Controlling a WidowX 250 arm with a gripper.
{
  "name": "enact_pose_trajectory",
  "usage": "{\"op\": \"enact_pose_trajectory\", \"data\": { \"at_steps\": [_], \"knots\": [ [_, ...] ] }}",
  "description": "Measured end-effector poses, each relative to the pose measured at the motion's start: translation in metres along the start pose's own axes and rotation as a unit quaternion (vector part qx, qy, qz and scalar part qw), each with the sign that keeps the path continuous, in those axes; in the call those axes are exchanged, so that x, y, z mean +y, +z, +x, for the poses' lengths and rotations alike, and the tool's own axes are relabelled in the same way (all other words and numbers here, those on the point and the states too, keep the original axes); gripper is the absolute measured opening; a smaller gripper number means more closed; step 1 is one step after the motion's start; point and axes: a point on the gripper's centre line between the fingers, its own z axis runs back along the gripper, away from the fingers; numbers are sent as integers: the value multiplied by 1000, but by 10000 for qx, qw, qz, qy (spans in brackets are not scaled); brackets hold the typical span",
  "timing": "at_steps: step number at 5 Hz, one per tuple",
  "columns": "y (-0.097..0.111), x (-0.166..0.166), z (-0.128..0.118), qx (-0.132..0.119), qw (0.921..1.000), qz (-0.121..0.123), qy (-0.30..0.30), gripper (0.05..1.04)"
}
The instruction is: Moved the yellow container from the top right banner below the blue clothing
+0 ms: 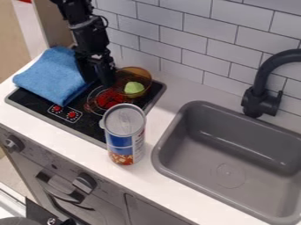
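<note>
The black gripper (99, 75) hangs over the stove's back part, between the blue cloth and the yellow container. An amber-yellow, see-through container (141, 74) stands at the stove's back right, with a light green piece (134, 88) in it. The gripper's lower end is at the container's left side; whether the two touch I cannot tell. Folded and blue, the cloth (50, 74) covers the left part of the stove, and the gripper hides a little of its right edge.
A tall can (124, 134) with a silver lid stands at the stove's front right corner. The black stove top (35, 103) has red knobs in front. To the right are a grey sink (229, 154) and a black faucet (260, 94). A tiled wall (208, 39) rises behind.
</note>
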Motion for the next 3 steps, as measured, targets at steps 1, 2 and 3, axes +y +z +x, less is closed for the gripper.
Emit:
{"op": "enact_pose_trajectory", "data": {
  "at_steps": [1,2,3],
  "knots": [
    [-9,2,0,-26,9999,74,-92,996],
    [-29,4,-1,61,9999,-8,-113,996],
    [-40,4,5,23,9998,99,-171,996]
  ]
}}
